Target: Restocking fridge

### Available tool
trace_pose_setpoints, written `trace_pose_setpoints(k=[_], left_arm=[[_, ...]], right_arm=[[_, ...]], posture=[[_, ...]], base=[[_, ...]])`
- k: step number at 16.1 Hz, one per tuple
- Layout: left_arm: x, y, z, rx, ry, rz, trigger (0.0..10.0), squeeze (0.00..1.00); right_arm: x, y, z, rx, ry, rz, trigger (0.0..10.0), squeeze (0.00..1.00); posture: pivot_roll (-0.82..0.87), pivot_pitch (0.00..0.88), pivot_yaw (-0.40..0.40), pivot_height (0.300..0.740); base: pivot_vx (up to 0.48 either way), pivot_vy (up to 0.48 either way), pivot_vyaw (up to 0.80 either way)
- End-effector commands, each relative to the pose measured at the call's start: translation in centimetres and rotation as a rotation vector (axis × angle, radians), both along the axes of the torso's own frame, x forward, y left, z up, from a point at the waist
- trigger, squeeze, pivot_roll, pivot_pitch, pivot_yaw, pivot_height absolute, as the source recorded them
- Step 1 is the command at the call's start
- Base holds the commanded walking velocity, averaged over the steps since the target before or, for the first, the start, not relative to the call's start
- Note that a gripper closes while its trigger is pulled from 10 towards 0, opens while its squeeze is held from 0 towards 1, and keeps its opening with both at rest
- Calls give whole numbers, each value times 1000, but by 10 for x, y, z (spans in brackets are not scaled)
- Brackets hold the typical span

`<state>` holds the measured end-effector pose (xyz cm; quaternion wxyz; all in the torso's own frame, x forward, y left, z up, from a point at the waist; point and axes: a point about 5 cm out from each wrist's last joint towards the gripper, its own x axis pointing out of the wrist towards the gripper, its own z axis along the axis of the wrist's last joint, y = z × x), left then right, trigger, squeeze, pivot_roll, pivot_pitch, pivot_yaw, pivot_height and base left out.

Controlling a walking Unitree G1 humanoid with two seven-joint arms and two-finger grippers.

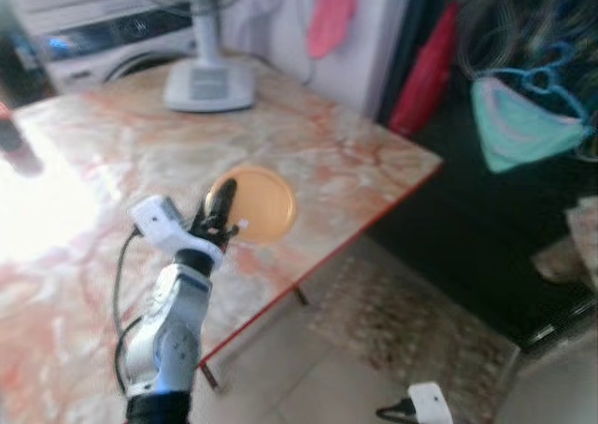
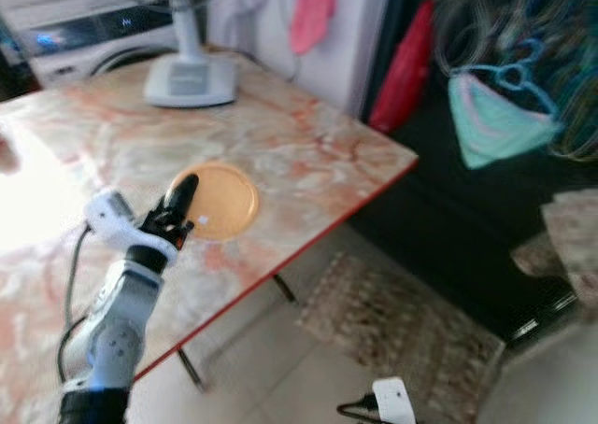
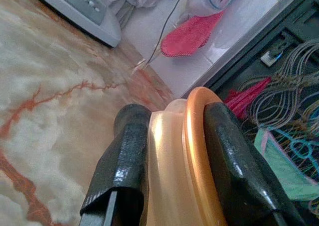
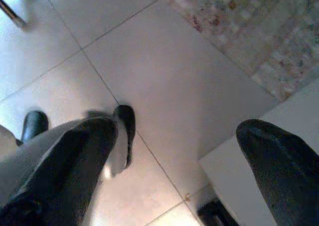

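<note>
Left gripper (image 3: 172, 151) clamped on orange-lidded tub (image 1: 257, 203) at marble table (image 1: 355, 162).
Right gripper (image 4: 189, 156) hangs above tiled floor (image 4: 164, 61), fingers spread wide, holding nothing.

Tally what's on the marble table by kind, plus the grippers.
Orange-lidded tubs: 1, round tub, clamped in the left gripper
Fan bases: 1, white fan base, far end of the table
Grippers: 2, left on the tub; right gripper hangs over the floor tiles, jaws apart
Total: 4
</note>
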<state>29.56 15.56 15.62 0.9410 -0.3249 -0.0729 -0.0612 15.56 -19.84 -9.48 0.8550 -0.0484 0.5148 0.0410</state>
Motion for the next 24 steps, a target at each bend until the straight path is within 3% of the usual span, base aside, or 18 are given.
trace_pose_setpoints(k=[1,18,24], left_arm=[[2,-9,6,-9,-16,-31,10000,0],[6,-11,9,-23,-27,-37,10000,0],[6,-10,0,-17,9,-30,10000,0]], right_arm=[[-6,-2,-2,-6,22,1,10000,0],[-7,-1,-2,10,33,19,10000,0],[-6,-1,-2,12,31,15,10000,0]], posture=[[20,14,23,740],[18,12,24,740],[17,24,25,740]], base=[[0,0,-788],[0,-18,-786],[0,0,-781]])
